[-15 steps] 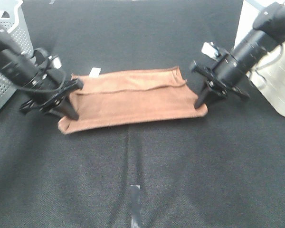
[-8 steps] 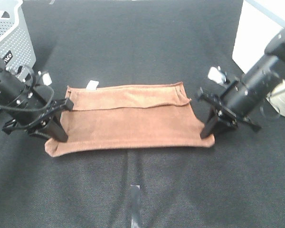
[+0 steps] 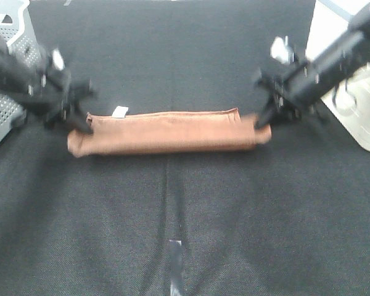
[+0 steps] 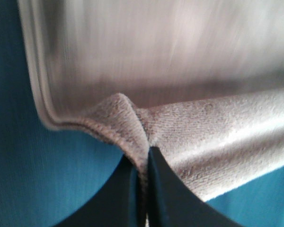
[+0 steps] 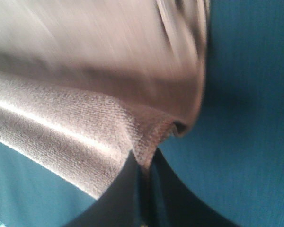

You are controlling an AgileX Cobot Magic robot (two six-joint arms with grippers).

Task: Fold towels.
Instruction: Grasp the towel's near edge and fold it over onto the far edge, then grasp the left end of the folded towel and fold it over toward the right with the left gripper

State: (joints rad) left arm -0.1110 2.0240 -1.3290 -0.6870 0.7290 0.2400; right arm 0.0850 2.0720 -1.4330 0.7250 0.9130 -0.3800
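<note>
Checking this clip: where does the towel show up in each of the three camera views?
Exterior high: the towel stretches as a narrow, partly folded strip across the middle, between the left gripper and the right gripper.
Left wrist: it fills most of the picture, with one corner pinched.
Right wrist: it fills most of the picture, with one corner pinched.
Shared landmark: the two pinched corners are the strip's two ends.

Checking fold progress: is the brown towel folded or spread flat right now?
Neither yet: the towel is still being folded, its held edge raised off the table, left gripper and right gripper each pinching an end.
</note>
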